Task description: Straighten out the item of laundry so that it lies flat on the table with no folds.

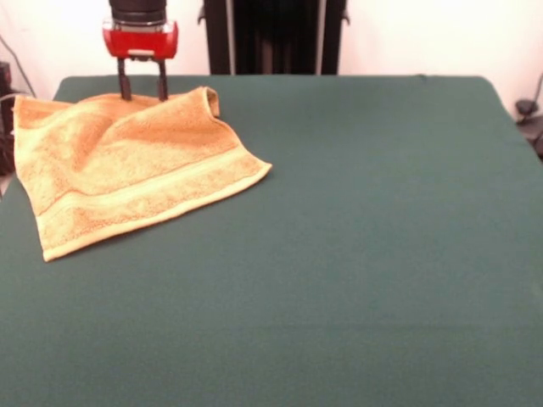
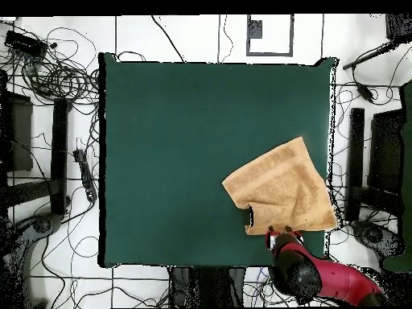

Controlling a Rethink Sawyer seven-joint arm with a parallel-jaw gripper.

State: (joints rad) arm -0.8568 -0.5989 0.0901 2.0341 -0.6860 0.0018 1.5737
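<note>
Golden-orange terry towel [image 1: 127, 170] lies at the green table's [image 1: 356, 254] corner beside the robot's base, set diamond-wise, one corner pointing toward the table's middle, another edge curled up. Gripper [image 1: 143, 91] fingers, fully parted, press its robot-side edge.

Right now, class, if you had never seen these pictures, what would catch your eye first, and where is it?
The golden-orange towel glows against the dark green table, lying rumpled at one corner, its far corner curled over. The red gripper stands right at the towel's far edge, fingers pointing down beside the pedestal side.
</note>
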